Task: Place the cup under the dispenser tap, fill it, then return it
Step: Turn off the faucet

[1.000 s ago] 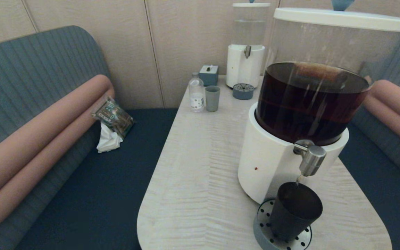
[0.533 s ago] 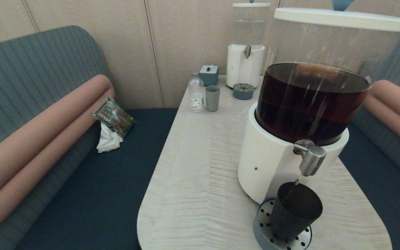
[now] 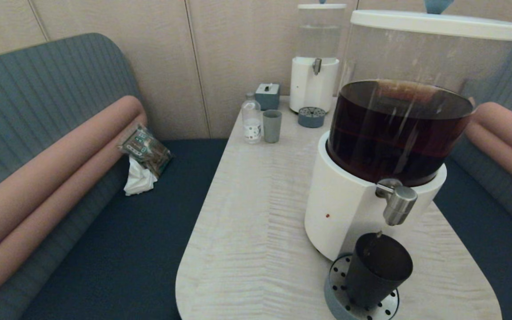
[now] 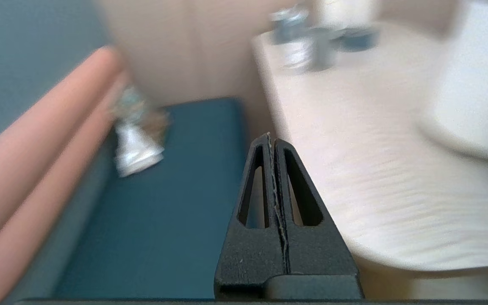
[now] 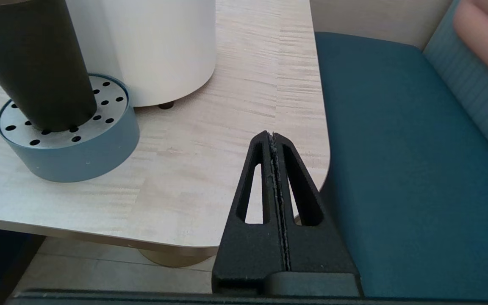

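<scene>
The black cup (image 3: 378,269) stands upright on the round blue-grey perforated drip tray (image 3: 337,293), right below the steel dispenser tap (image 3: 398,204). A faint dark trickle hangs between the spout and the cup's rim. The right wrist view shows the cup (image 5: 36,63) on that tray (image 5: 79,156), free of any grip. My right gripper (image 5: 271,135) is shut and empty, low by the table's near right corner, well apart from the cup. My left gripper (image 4: 271,140) is shut and empty, low off the table's left edge over the blue bench. Neither gripper shows in the head view.
The big dispenser (image 3: 371,178) with dark brown liquid fills the table's right side. At the far end stand a clear-liquid dispenser (image 3: 316,58), its small drip tray (image 3: 311,117), a pale grey-green cup (image 3: 272,126), a bottle (image 3: 251,119) and a tissue box (image 3: 267,95). A packet (image 3: 145,149) lies on the left bench.
The thin trickle from the tap into the cup looks fainter now. The cup stays where it was on the drip tray.
</scene>
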